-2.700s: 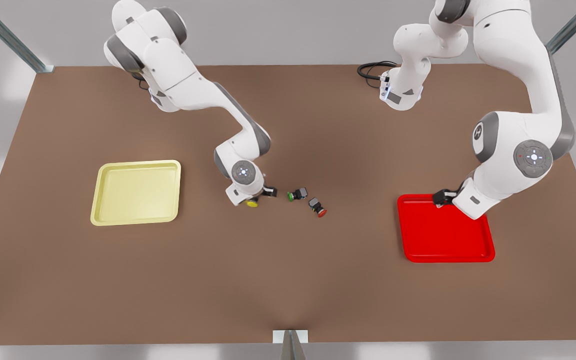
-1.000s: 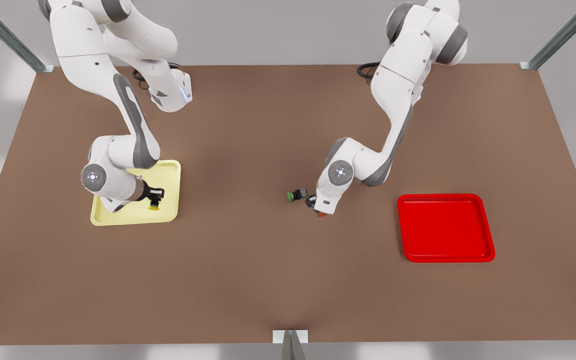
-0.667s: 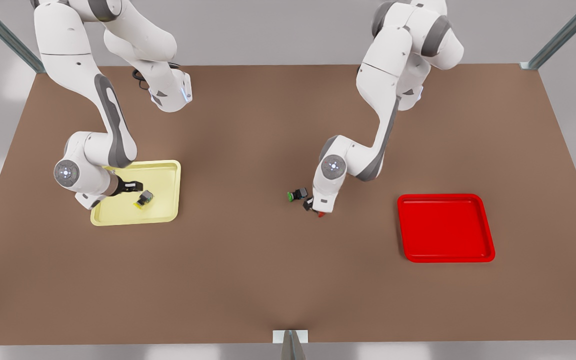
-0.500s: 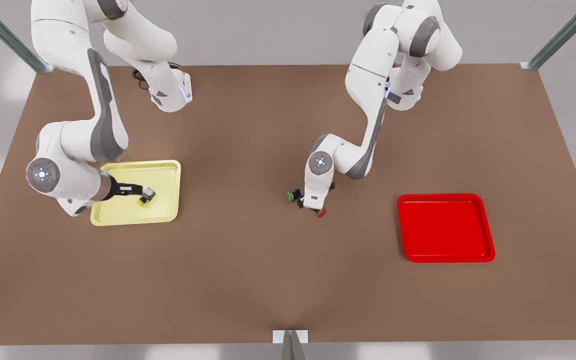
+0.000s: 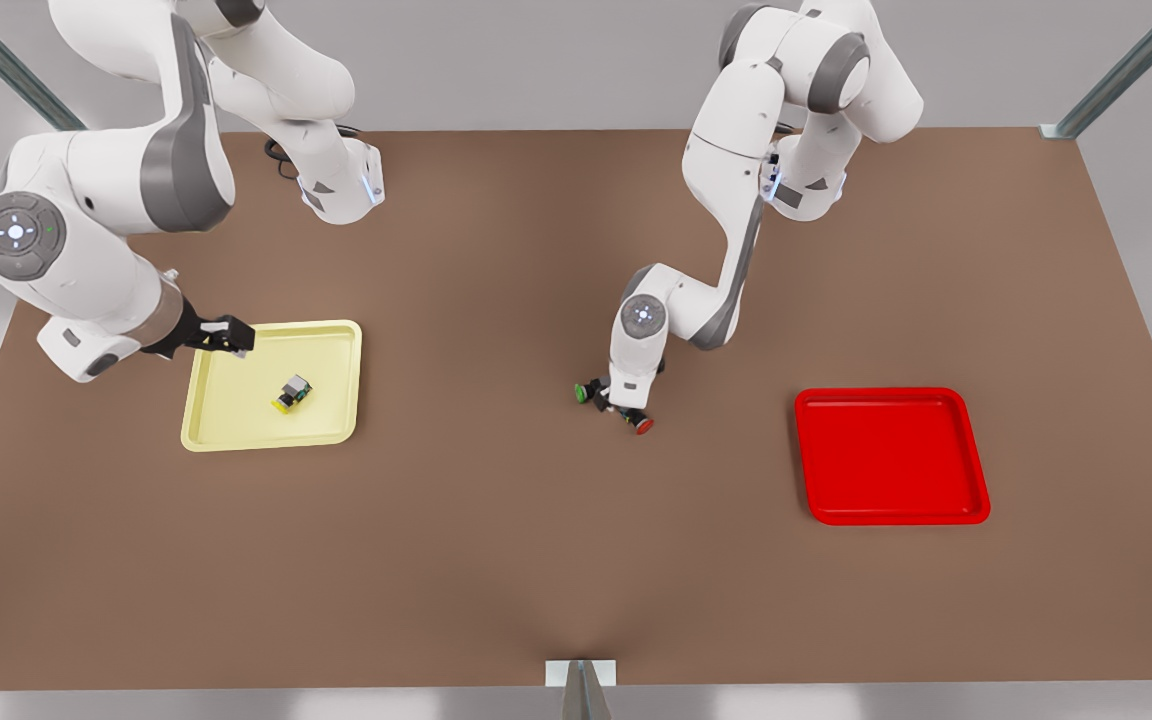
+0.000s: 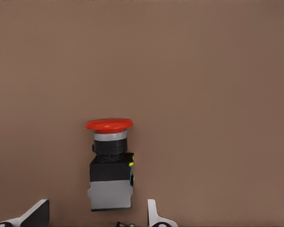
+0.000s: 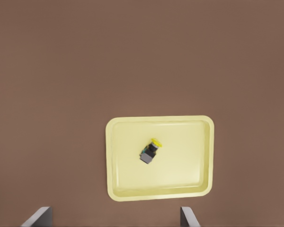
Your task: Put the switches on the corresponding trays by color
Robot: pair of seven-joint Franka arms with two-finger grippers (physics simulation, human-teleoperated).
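Note:
The yellow switch [image 5: 291, 393] lies on its side inside the yellow tray [image 5: 236, 428], seen too in the right wrist view as yellow switch [image 7: 150, 151] on tray [image 7: 184, 170]. My right gripper [image 5: 228, 336] hovers open above the tray's far-left corner, holding nothing; its own view shows the gripper [image 7: 113, 216] high over the tray. The red switch [image 5: 642, 424] lies on the table at mid-table. My left gripper [image 5: 626, 407] is down near it, open, its fingers still short of the dark body of the red switch [image 6: 110, 163], gripper [image 6: 95, 215]. The red tray [image 5: 891, 500] sits at the front view's right.
A green-capped switch [image 5: 584, 392] lies on the table just beside the left gripper, toward the front view's left. A black cable [image 5: 736, 140] coils at the table's far edge. Brown tabletop [image 5: 496, 560] stretches wide between the trays and toward the near edge.
My right gripper let go of the yellow switch in the yellow tray, then rose and drew back. My left gripper swung from the red tray to the red switch and stopped just short of it.

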